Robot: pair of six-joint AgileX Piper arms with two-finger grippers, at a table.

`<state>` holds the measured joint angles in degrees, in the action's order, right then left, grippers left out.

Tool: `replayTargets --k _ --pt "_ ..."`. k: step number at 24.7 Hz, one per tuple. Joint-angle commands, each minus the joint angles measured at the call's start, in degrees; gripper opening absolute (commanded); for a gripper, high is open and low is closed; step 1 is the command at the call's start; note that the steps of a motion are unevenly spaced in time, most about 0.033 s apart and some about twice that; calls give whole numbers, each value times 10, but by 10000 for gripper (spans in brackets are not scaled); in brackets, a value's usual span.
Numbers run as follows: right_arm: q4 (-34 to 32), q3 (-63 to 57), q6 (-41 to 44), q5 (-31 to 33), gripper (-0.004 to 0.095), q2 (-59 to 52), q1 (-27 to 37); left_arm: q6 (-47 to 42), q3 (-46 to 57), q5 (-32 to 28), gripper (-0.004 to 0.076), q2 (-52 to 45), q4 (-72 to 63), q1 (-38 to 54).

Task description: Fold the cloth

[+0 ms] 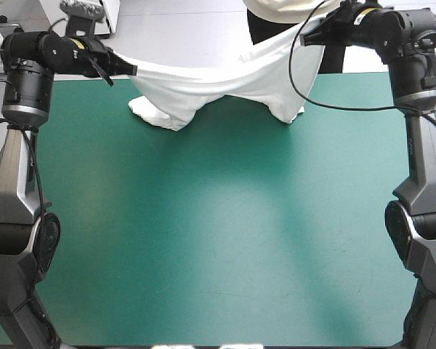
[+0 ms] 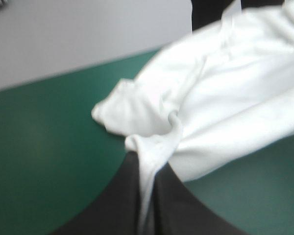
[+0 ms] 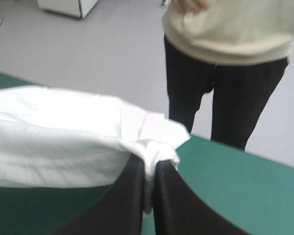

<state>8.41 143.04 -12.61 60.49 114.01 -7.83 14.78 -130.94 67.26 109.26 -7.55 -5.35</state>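
T-shirt (image 1: pixel 218 80): lifted, strung across the upper part of the high view from upper left to upper right. Its long axis runs side to side, roughly along the table's (image 1: pixel 203 240) far edge.

Left gripper (image 1: pixel 127 69): clamped on one end of the cloth. In the left wrist view a thin white fold runs down between the black fingers (image 2: pixel 122 196), which are all but together.

Right gripper (image 1: pixel 312 36): likewise pinched on the other end, with a bunched corner between its fingers (image 3: pixel 132 196). In the high view it sits higher in the frame than the left one.

Key relation: the cloth lies inward from each gripper, toward the frame's upper centre. The middle sags, and two hanging lobes appear to touch the teal-green cover near the far edge. The large area below is bare. Judgement: laying the shirt flat means carrying both ends toward the lower part of the frame together, keeping the span taut.

Unclear:
- Which edge each gripper holds, hem or shoulder.
- The sleeves, which cannot be picked out among the hanging folds.
- The cloth's far face, which is hidden.
- Left wrist view is soft, so seams are unreadable.
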Motion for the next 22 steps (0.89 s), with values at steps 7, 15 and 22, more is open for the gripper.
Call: replayTargets --k 7,15,22 --pt "93 -222 -37 20 -16 -55 4 -17 252 -48 -9 -60 -12 -2" --pt "113 -484 -63 -54 -16 -155 4 -6 476 -150 -9 -162 -48 -2" --pt "56 -728 -45 -42 -17 -335 11 -16 654 -117 -9 -323 45 -2"
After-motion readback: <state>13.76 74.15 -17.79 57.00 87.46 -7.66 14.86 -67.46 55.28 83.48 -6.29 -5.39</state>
